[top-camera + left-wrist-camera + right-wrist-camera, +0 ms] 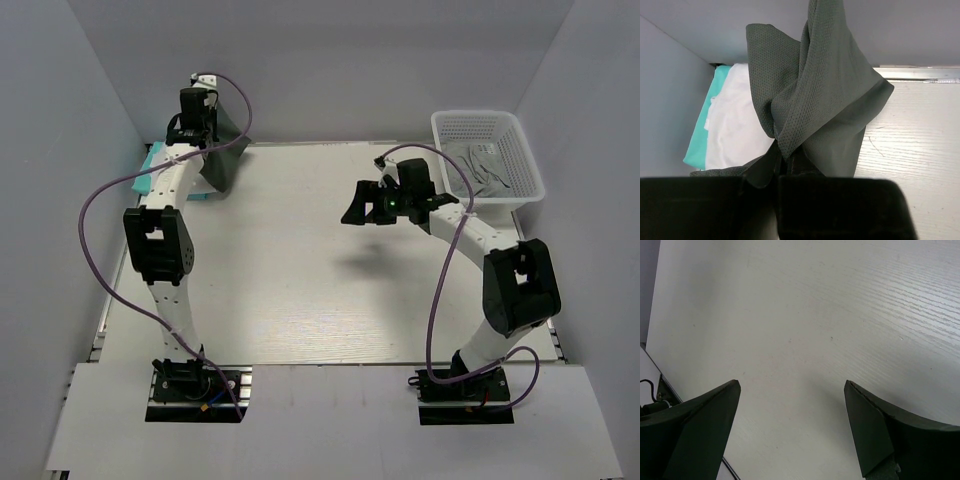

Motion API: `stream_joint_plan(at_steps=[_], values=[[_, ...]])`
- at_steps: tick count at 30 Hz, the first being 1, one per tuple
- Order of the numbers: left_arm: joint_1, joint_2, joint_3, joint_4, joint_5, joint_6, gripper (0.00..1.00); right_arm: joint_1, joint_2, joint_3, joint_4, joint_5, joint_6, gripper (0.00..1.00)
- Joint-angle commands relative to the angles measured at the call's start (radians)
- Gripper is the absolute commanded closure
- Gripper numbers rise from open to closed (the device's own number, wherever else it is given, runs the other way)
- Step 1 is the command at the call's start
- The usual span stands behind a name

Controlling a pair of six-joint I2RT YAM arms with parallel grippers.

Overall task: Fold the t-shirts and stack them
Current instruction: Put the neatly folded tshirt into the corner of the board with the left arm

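Our left fingers (778, 181) grip the dark shirt (825, 100) bunched beside the stack (735, 130), so we risk landing it crumpled; right fingers (791, 390) gape empty.

This is a robotics lab cell: a white table (320, 290) boxed by plain grey walls (330, 70), left arm (157, 245) and right arm (517, 282) bolted on.

The charcoal shirt (820, 100) hangs bunched at the counter's (300, 260) far-left corner over the folded white shirt (735, 130), which lies on the teal shirt (700, 140); the grey shirt (490, 165) lies crumpled in the basket (476, 114).
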Motion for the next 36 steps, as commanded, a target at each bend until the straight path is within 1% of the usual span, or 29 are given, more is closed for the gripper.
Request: stream_joint_plan(at_steps=[1, 6, 10, 20, 23, 26, 31, 34, 35, 36], values=[[0.033, -0.013, 0.049, -0.025, 0.058, -0.004, 1.0, -0.001, 0.018, 0.053, 0.014, -0.027, 0.012, 0.1], [0.083, 0.034, 0.049, -0.026, 0.037, -0.03, 1.0, 0.002, 0.03, 0.069, 0.012, -0.025, 0.018, 0.1], [0.125, 0.073, 0.095, -0.026, 0.037, -0.05, 1.0, 0.001, 0.046, 0.093, -0.002, -0.021, 0.018, 0.1], [0.218, 0.126, 0.095, 0.005, 0.067, -0.108, 1.0, 0.002, 0.102, 0.149, -0.017, -0.022, 0.021, 0.1], [0.246, 0.126, 0.095, 0.017, 0.119, -0.118, 1.0, 0.002, 0.107, 0.153, -0.02, -0.021, 0.025, 0.1], [0.258, 0.146, 0.121, 0.017, 0.129, -0.118, 1.0, 0.005, 0.113, 0.153, -0.023, -0.018, 0.025, 0.1], [0.277, 0.169, 0.121, -0.005, 0.17, -0.107, 1.0, 0.001, 0.127, 0.167, -0.026, -0.025, 0.024, 0.1], [0.288, 0.205, 0.132, -0.018, 0.143, -0.125, 1.0, 0.002, 0.135, 0.172, -0.026, -0.028, 0.025, 0.1], [0.288, 0.205, 0.132, -0.009, 0.105, -0.145, 1.0, -0.001, 0.135, 0.172, -0.028, -0.03, 0.03, 0.1], [0.3, 0.224, 0.142, -0.009, 0.081, -0.157, 0.92, 0.002, 0.135, 0.17, -0.029, -0.03, 0.03, 0.1]])
